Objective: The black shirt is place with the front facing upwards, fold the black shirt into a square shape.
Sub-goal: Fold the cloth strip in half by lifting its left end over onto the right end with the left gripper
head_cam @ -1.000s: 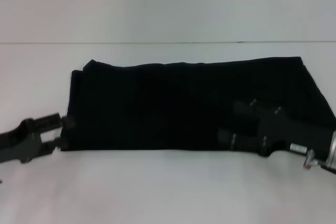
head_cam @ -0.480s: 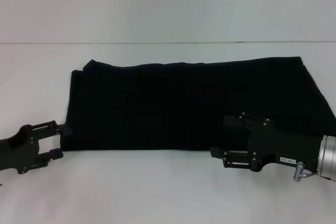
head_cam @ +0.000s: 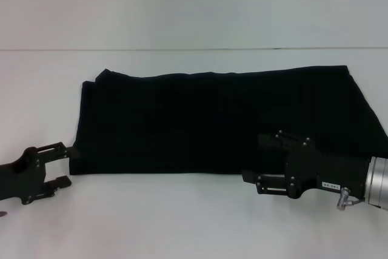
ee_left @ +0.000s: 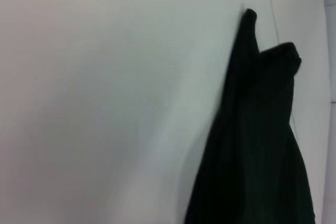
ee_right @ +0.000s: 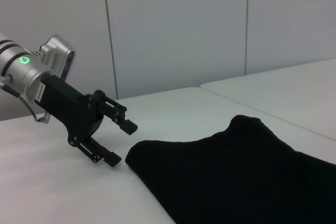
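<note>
The black shirt lies flat on the white table as a long folded band; no lettering shows. It also appears in the left wrist view and the right wrist view. My left gripper is open just off the shirt's near left corner, holding nothing; the right wrist view shows it too. My right gripper is open at the shirt's near edge toward the right, one finger over the cloth and the other over bare table.
A seam in the tabletop runs across behind the shirt. Pale wall panels stand beyond the table. A second white surface adjoins it in the right wrist view.
My left gripper has dropped toward the table by the shirt's near left corner. My right gripper has turned and dropped from over the cloth to its near edge.
</note>
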`<state>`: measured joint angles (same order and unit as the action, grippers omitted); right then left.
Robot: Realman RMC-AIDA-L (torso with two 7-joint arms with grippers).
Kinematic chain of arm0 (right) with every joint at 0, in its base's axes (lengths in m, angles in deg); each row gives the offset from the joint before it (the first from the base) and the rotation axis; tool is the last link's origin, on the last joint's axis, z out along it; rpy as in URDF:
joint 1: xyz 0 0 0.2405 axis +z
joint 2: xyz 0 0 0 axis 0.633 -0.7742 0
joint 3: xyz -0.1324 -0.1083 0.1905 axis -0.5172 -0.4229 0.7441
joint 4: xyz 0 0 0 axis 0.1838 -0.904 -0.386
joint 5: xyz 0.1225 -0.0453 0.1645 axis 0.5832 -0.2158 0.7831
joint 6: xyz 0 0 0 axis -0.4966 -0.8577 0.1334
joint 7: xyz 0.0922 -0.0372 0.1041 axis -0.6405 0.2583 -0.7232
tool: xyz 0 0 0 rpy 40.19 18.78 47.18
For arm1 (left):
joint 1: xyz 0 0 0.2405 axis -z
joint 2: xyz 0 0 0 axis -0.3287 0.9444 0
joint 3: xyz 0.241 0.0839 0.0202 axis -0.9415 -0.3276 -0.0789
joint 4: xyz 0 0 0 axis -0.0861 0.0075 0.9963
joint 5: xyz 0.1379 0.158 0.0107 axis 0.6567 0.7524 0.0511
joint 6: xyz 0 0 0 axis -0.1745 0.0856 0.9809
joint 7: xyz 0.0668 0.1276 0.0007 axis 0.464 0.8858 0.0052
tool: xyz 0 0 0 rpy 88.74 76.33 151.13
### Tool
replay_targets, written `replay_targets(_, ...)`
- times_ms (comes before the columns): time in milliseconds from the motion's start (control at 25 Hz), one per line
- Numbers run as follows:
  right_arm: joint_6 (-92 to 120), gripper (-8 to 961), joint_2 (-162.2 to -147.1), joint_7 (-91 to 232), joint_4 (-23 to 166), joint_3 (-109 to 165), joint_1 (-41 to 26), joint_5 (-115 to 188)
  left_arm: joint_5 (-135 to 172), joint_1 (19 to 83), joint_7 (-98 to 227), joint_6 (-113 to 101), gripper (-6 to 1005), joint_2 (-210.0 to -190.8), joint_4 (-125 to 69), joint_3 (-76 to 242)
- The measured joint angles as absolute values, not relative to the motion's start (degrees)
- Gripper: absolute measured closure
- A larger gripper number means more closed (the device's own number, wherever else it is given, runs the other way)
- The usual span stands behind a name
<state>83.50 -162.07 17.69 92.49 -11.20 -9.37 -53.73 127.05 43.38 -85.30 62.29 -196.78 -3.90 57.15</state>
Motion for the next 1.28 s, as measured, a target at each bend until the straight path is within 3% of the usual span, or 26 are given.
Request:
replay_targets(1040,84.32,39,-162.07,17.73,92.48,-11.20,-9.74,-53.55,127.05,48.71,-85.54,55.30,248,-197.46,-6.28,55.33)
replay_targets(1280,84.36,38,-162.14,17.73,92.09,-11.04,-9.74,-53.55,127.09,49.81,-85.50,54.91,344,-197.43,-6.13,53.81)
